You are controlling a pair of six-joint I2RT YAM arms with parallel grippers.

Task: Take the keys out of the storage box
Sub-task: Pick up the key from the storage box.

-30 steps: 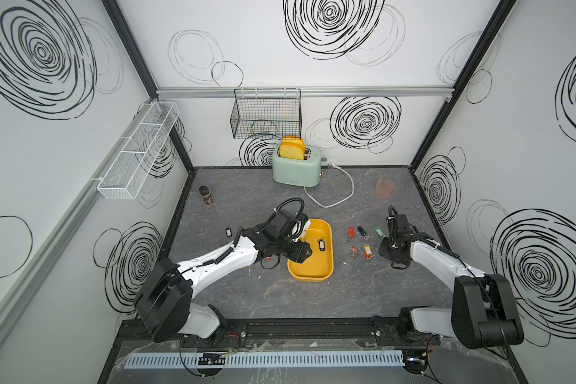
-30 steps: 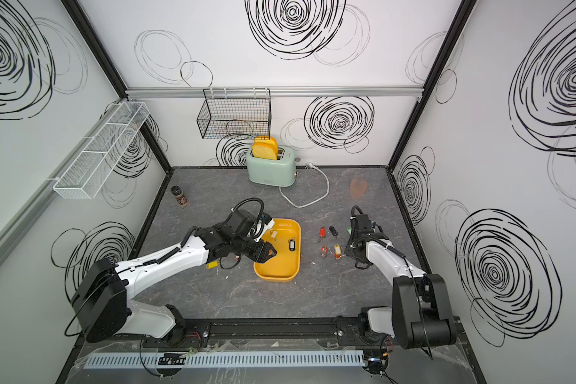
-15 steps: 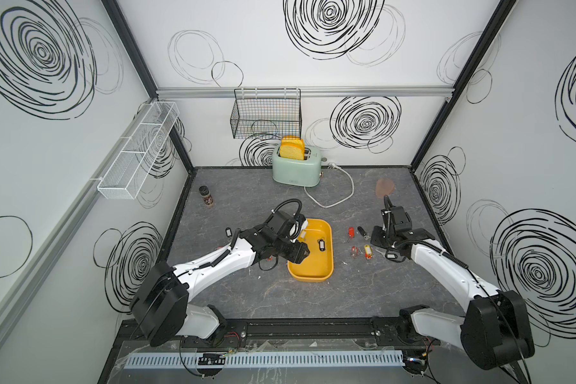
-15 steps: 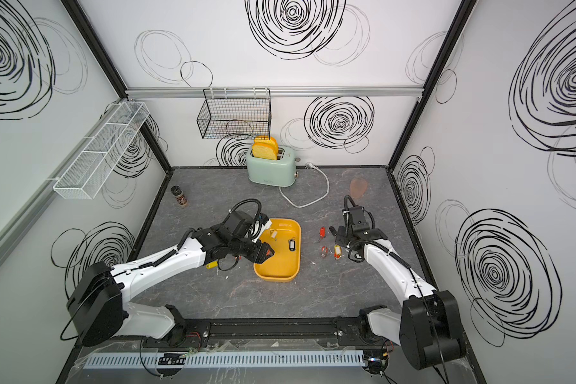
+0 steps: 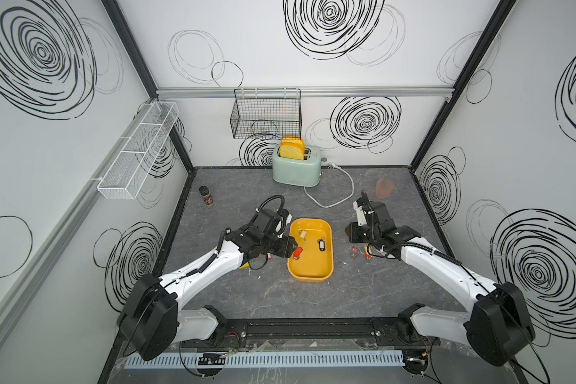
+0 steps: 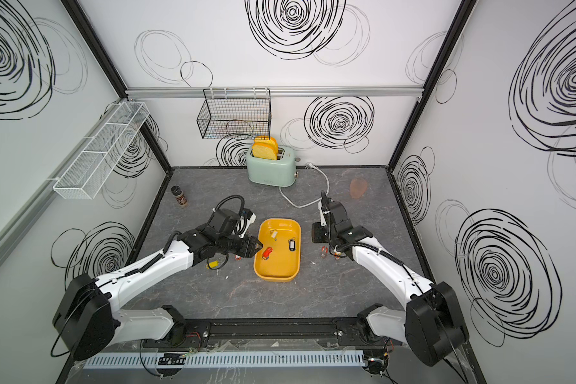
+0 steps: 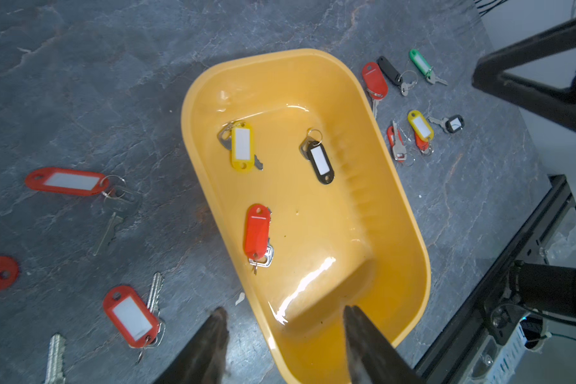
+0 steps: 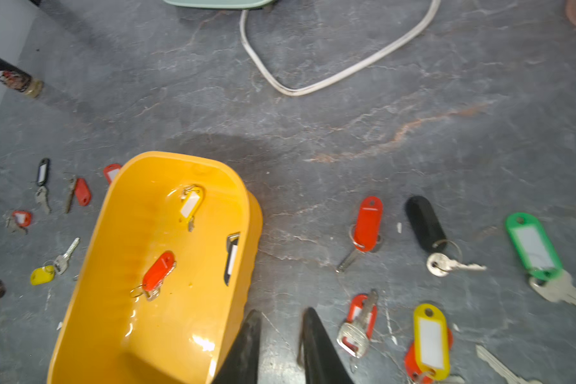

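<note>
Grey tabletop [image 5: 363, 299]: yellow storage box [image 7: 379, 216] is holding three keys [image 7: 257, 232], the rest are lying outside it on both sides. Left fingers [image 7: 359, 342] are hanging apart over its rim; right fingers [image 8: 316, 345], seemingly empty, are standing slightly apart.

Mint-green toaster [image 5: 296, 170], toast slices [image 5: 291, 149] raised, white cord [image 8: 290, 93] trailing. Black wire basket [image 5: 266, 116] above; spice jar [image 5: 207, 196] near a wall.

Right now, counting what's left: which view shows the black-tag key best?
Left wrist: the black-tag key lies whole and sharp on the box floor. Right wrist: the box wall hides half of it. In both top views it is a tiny dark speck.
</note>
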